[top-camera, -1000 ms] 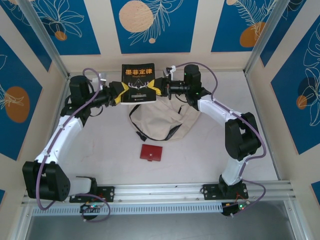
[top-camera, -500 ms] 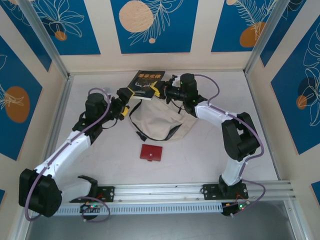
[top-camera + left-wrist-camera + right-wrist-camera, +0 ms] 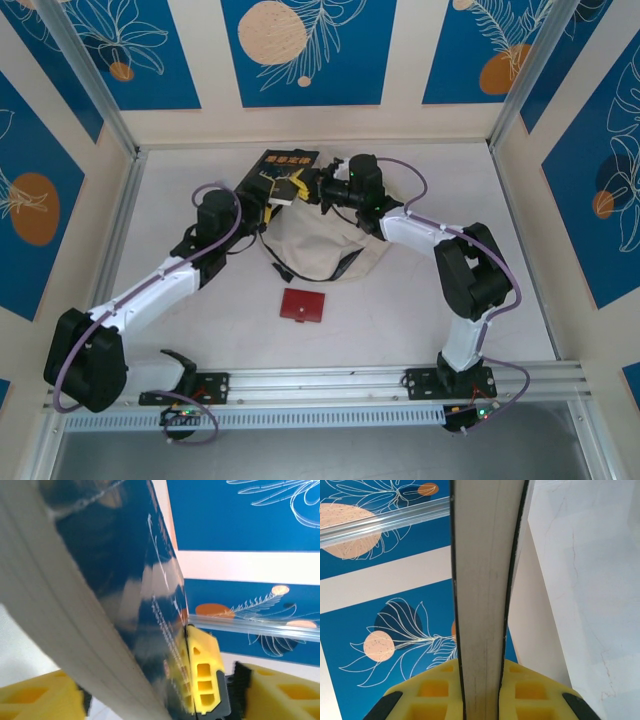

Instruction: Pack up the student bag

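A black book [image 3: 283, 165] with a yellow title hangs tilted over the far left rim of the student bag [image 3: 320, 245], a cream fabric backpack lying with its mouth toward the back. My right gripper [image 3: 303, 185] is shut on the book's edge; its yellow pads [image 3: 530, 695] press both covers of the book [image 3: 480, 580] around my right gripper [image 3: 480, 695]. My left gripper [image 3: 266, 204] is at the book's lower left corner. In the left wrist view the book [image 3: 115, 605] slants between my left gripper [image 3: 157, 700], whose fingers [image 3: 35, 697] stand wide apart.
A small red wallet [image 3: 303, 305] lies on the white table in front of the bag. Blue patterned walls close in the back and sides. An aluminium rail [image 3: 400, 385] runs along the near edge by the arm bases.
The book has gone from upright, held by both grippers, to lower and tilted toward the left. My left gripper let go, drew back, and now stands around the book's corner again.
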`<action>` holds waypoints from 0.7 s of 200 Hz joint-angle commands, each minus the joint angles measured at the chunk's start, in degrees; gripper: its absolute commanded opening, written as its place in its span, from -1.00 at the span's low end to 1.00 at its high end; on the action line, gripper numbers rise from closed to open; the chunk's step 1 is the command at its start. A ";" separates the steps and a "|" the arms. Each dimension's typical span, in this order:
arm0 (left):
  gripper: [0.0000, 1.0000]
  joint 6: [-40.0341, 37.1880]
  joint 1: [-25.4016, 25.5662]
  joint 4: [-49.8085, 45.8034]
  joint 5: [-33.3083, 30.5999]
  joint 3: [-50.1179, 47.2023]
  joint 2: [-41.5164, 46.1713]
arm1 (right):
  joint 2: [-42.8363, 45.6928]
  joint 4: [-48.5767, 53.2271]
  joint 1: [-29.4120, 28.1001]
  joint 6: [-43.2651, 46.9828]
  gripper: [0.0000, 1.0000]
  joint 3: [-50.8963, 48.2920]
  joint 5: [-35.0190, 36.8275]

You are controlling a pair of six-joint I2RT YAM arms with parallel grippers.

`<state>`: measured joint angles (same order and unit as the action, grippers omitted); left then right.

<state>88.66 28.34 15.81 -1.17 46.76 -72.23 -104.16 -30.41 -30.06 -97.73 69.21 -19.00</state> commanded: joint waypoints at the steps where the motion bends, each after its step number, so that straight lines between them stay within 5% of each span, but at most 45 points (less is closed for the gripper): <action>1: 0.21 3.43 1.62 -0.45 -7.17 -1.26 1.25 | 0.66 -4.27 -0.40 0.21 -1.00 0.01 1.17; 62: -0.57 5.46 1.85 -0.81 -8.66 -2.74 1.31 | 1.52 -1.24 -1.04 3.78 -1.00 -0.46 1.21; 107: -0.28 5.16 1.89 1.08 -7.62 -2.40 -0.03 | 1.65 -1.22 -1.92 4.83 -1.00 -1.19 -0.12; 140: -0.40 5.17 1.76 1.85 -7.61 -2.29 -0.98 | 2.18 -1.50 -2.37 4.83 -0.99 -1.88 -0.90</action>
<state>94.04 29.91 15.64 -7.42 44.49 -72.51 -104.16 -27.92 -31.51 -94.87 67.88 -17.96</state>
